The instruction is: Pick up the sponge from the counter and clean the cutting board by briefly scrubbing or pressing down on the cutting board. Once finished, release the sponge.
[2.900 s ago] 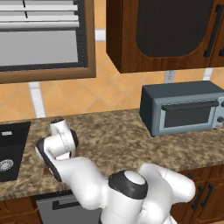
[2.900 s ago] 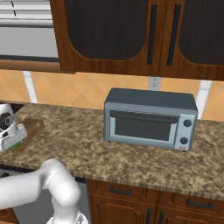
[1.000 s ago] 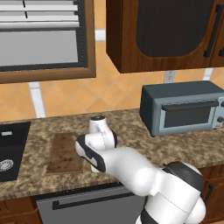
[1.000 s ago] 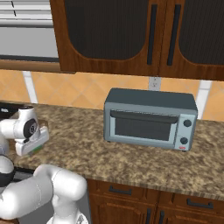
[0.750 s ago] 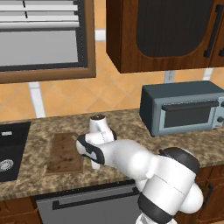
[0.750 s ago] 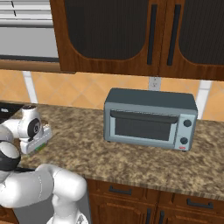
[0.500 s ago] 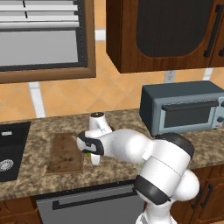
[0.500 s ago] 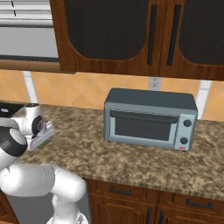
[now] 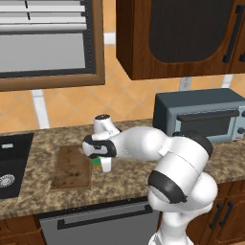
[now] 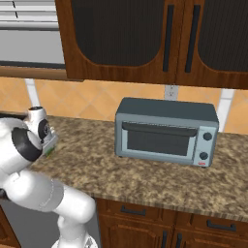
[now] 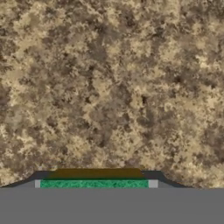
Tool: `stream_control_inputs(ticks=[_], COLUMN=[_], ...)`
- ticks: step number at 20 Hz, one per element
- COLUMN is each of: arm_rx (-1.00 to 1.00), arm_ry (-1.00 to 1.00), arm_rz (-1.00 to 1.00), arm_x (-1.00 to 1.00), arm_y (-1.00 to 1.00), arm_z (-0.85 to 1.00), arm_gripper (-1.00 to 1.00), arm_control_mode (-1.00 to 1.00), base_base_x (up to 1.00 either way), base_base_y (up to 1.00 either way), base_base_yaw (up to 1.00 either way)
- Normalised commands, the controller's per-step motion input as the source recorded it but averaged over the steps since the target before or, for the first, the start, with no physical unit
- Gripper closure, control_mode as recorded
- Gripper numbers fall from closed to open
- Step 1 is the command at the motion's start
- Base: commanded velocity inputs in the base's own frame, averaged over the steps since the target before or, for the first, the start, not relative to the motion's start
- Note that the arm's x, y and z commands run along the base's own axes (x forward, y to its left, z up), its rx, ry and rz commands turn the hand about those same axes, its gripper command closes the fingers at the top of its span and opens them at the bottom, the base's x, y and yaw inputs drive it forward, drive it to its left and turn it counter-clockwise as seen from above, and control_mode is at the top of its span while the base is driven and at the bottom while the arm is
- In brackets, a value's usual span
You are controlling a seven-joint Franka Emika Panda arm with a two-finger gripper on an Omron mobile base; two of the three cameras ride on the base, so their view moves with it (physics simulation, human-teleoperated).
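Gripper (image 9: pixel 101 161) at frame center-left is clamping the sponge (image 11: pixel 93 183), hovering over the counter (image 11: pixel 109 87). Next, prob: shifting left onto the cutting board (image 9: pixel 71 167), then pressing down.

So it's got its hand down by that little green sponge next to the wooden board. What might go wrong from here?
Two things, I'd guess. The gripper sits low over the sponge, and the fingers have closed on it; a loose hold might drop it when carried. Also, the sponge is held just above the counter right beside the cutting board, so a low sideways carry could catch the board's rim and shove it.
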Motion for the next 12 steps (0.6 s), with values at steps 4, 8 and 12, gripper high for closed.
stream_control_inputs(ticks=[4,8,12], arm_rx=[0.00,0.00,0.00], arm_ry=[-0.02,-0.05,-0.09], arm_rz=[0.04,0.00,0.00], arm_x=[0.13,0.07,0.13], arm_y=[0.14,0.12,0.09], arm_z=[-0.01,-0.31,-0.48], arm_gripper=[1.00,1.00,1.00], arm_control_mode=[-1.00,-1.00,-1.00], base_base_x=[0.00,0.00,0.00], base_base_y=[0.00,0.00,0.00], base_base_yaw=[0.00,0.00,0.00])
